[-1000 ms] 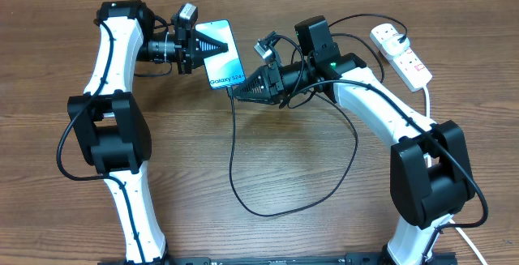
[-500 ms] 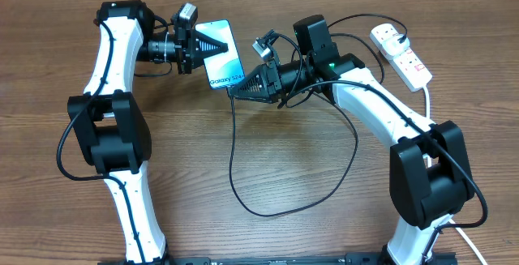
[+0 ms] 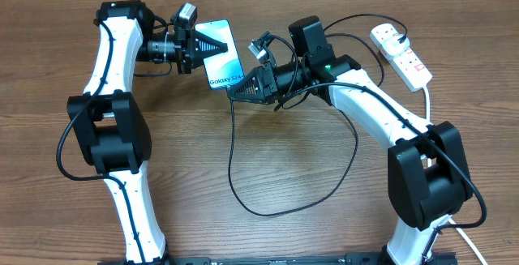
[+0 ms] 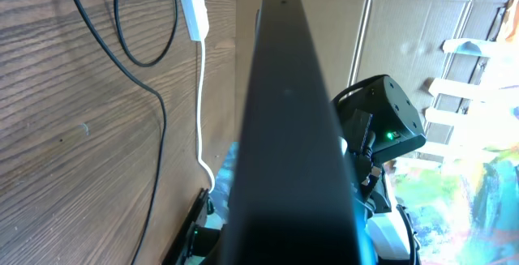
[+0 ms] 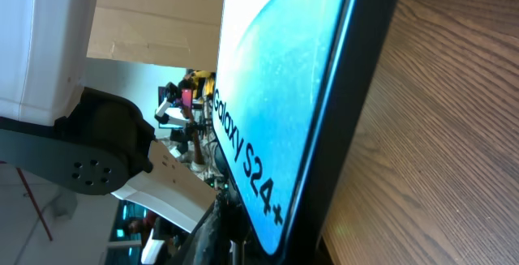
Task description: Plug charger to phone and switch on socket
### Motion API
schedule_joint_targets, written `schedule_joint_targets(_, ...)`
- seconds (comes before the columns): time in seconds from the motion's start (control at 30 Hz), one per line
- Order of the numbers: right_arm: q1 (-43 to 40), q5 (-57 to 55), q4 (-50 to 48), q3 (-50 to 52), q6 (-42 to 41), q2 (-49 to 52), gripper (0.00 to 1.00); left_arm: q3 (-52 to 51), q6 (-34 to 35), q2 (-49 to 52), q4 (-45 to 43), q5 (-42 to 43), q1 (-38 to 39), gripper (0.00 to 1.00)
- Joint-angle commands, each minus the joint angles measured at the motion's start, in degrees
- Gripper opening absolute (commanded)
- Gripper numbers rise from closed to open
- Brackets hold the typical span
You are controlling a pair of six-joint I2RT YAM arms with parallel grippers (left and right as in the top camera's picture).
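The right tool is pressed together at its tip, and the long thin black charger cable leaves from exactly that tip. I judge that it grips the cable close to the connector, which I cannot make out itself. This tip is just beside the near short edge of the slim rectangular phone with black edges and a light blue screen. The left tool is closed on the phone's middle and seems to hold it above the brown wooden tabletop, at the far side, left of centre. The step in hand is the plugging. It should go well if the connector is lined up with the phone's long axis and pushed in slowly and straight, while the left tool resists the push. The loose loop of cable gives enough slack. The glossy screen reads "Galaxy S24". The white power strip with red switches lies far right, well apart.
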State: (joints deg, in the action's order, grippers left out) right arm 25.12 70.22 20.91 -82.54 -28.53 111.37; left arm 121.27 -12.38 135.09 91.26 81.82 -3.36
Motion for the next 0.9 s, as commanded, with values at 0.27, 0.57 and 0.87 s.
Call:
schedule_joint_targets(0.27, 0.33, -0.74, -1.44, -0.98, 0.02, -1.11, 0.04, 0.28, -0.9, -0.42, 0.24, 2.08, 0.15, 0.04)
schedule_joint_targets(0.57, 0.33, -0.74, -2.67, -0.98, 0.02, -1.11, 0.04, 0.28, -0.92, -0.42, 1.31, 0.24, 0.76, 0.04)
schedule_joint_targets(0.87, 0.26, -1.16, -3.74, -0.98, -0.44, -1.11, 0.04, 0.28, -1.2, -0.42, 1.73, -0.94, 2.12, 0.04)
